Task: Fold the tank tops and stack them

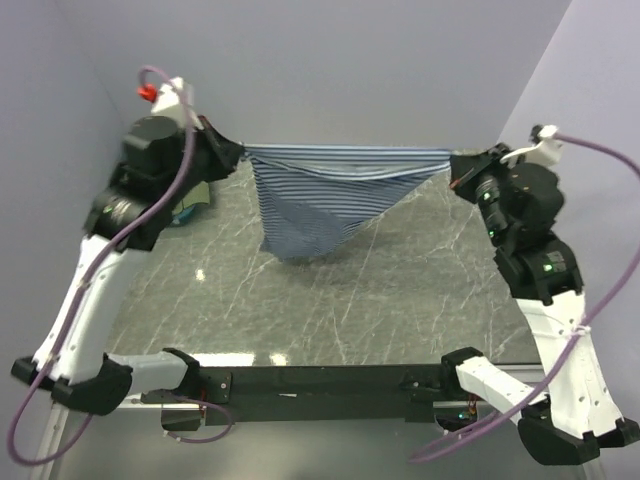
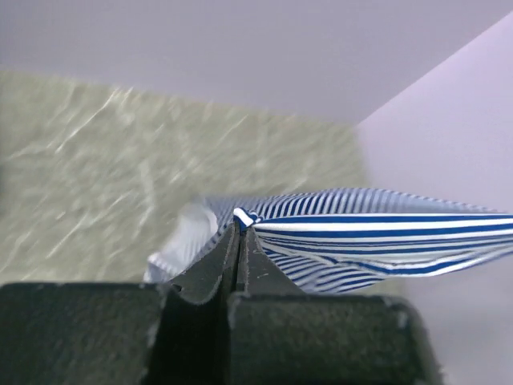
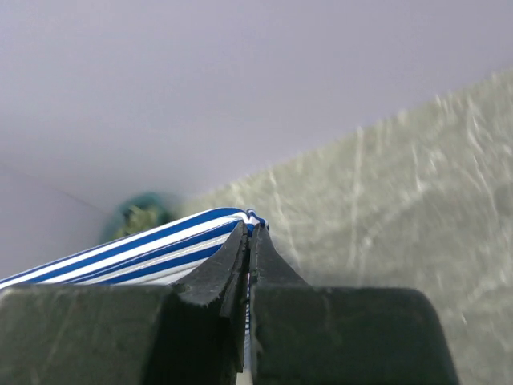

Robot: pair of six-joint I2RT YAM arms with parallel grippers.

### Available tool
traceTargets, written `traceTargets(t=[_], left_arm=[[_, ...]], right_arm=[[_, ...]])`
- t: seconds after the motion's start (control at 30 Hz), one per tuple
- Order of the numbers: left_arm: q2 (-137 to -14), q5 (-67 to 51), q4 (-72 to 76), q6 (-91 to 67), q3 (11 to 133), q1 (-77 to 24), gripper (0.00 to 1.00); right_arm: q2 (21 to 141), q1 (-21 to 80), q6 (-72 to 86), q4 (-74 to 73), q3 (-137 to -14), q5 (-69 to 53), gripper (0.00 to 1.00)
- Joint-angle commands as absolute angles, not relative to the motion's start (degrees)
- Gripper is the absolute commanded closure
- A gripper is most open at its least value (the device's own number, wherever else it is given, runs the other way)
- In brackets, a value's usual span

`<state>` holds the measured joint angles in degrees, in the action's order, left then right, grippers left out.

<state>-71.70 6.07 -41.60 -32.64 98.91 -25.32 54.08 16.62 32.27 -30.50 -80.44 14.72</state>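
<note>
Holding striped tank top (image 1: 320,205) stretched mid-air over worktop (image 1: 400,290), pinched at either end by left gripper (image 1: 238,152) and right gripper (image 1: 455,165). Not folded yet, not stacked; likely early in task.

Navy-and-white striped tank top (image 1: 325,205) is pinched between my left gripper (image 1: 241,153) and right gripper (image 1: 452,161); top edge taut, body sagging in a V.

Both arms are lifted high with elbows bent, set wide apart, their wrists at about the same height. The left gripper (image 1: 238,152) and the right gripper (image 1: 452,162) point inward toward each other. Each has its jaws pressed tight together, pinching one top corner of the striped tank top (image 1: 320,200).
</note>
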Motion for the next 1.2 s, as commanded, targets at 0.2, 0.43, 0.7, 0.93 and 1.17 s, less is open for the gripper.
traceTargets(t=[0.2,0.43,0.7,0.93,1.17], left_arm=[[-65.4,4.0,-33.3,-39.5,105.1,-24.9,0.99],[-66.6,7.3,-25.8,-40.3,99.4,-24.6,0.99],[-90.8,-9.1,-13.2,-46.8,116.5,-14.8,0.99],[-103.3,-17.5,-9.7,-49.5,139.3,-12.0,0.99],[-83.6,-15.4,-5.7,-48.6,101.4,-10.8,0.99]], right_arm=[[54.1,15.7,27.6,-28.2,-94.3,8.2,1.0],[60.5,15.8,24.4,-25.0,-94.1,5.2,1.0],[81.7,12.7,22.5,-19.7,-111.0,-3.0,1.0],[95.4,12.2,19.7,-24.8,-141.1,-5.0,1.0],[78.5,11.9,22.1,-18.5,-103.3,-1.2,1.0]])
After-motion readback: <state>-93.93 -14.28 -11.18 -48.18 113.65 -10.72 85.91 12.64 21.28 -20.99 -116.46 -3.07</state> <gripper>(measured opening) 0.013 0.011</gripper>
